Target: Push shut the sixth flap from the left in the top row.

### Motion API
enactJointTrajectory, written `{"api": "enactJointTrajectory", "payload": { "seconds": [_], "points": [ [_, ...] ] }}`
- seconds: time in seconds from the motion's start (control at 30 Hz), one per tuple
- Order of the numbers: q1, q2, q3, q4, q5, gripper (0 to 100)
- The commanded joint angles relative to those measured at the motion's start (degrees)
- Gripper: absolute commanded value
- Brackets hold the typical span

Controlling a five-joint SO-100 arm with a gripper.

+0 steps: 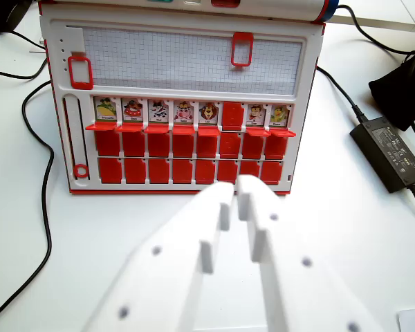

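Red sixth flap [232, 115] beyond pincer [236, 187]

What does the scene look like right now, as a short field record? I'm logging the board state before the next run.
board: red and white flap board standing on a white table
top row: eight slots; sixth flap from the left shut, showing red; the other seven open, showing animal pictures
bottom row: all red, shut
gripper: white gripper in front of the board, jaws nearly closed, holding nothing
other: black power adapter at the wrist view's right
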Motion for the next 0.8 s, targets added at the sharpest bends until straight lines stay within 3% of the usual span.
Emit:
{"api": "enactJointTrajectory", "payload": {
  "seconds": [0.0,0.77],
  "points": [
    [-0.6,4.7,-0.4,0.3,-1.0,0],
    [-0.6,12.6,10.6,-6.0,1.8,0]
  ]
}}
